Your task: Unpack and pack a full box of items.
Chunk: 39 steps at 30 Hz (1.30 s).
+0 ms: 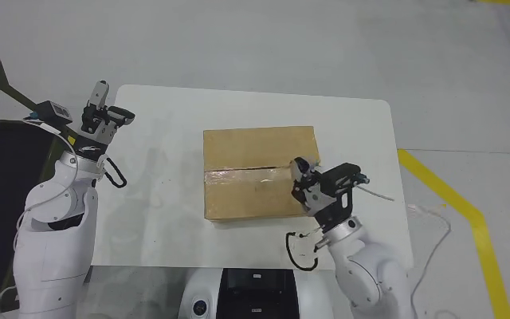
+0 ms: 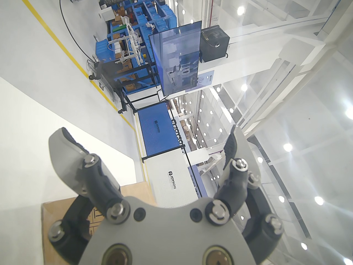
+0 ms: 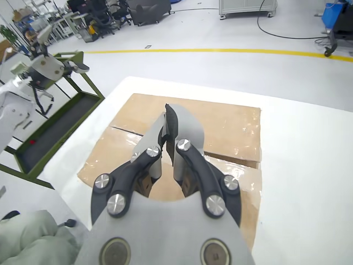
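Top view: box point(image 1: 259, 171) lies flat, long axis side to side.

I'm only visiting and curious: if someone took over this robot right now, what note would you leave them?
Left gripper: open, empty, held above the far left corner of the white table.
Right gripper: shut, over the brown cardboard box, by its taped seam.
Box: mid-table, flaps closed.
Done: nothing unpacked yet.
Left: open the box, unpack it, then repack.
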Available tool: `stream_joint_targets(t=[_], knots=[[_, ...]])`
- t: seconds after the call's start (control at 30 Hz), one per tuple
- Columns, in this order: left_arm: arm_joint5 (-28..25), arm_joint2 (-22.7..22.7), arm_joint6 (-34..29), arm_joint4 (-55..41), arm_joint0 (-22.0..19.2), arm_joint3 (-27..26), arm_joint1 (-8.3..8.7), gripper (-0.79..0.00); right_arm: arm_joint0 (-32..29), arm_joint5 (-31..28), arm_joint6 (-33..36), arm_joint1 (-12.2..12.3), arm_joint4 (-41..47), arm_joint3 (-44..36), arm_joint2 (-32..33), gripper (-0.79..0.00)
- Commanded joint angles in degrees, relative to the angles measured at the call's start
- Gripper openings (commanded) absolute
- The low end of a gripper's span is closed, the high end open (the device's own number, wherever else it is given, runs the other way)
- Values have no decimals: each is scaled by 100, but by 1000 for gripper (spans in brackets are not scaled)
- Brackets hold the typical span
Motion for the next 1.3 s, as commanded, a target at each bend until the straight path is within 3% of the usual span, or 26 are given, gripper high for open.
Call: stream_joint_targets(t=[0.0,0.33,0.83,0.97,1.2,1.27], knots=[[0,0,0,1,0,-1,0,0,-22,43,31,9,343,-5,160,-785],[0,0,0,1,0,-1,0,0,163,1124,468,17,446,187,594,-785],[0,0,0,1,0,-1,0,0,518,1504,877,41,278,581,653,-785],[0,0,0,1,0,-1,0,0,498,1559,958,56,148,584,687,-723],[0,0,0,1,0,-1,0,0,542,1691,1060,70,-67,667,687,-520],[0,0,0,1,0,-1,0,0,597,1772,1071,70,-152,718,680,-496]])
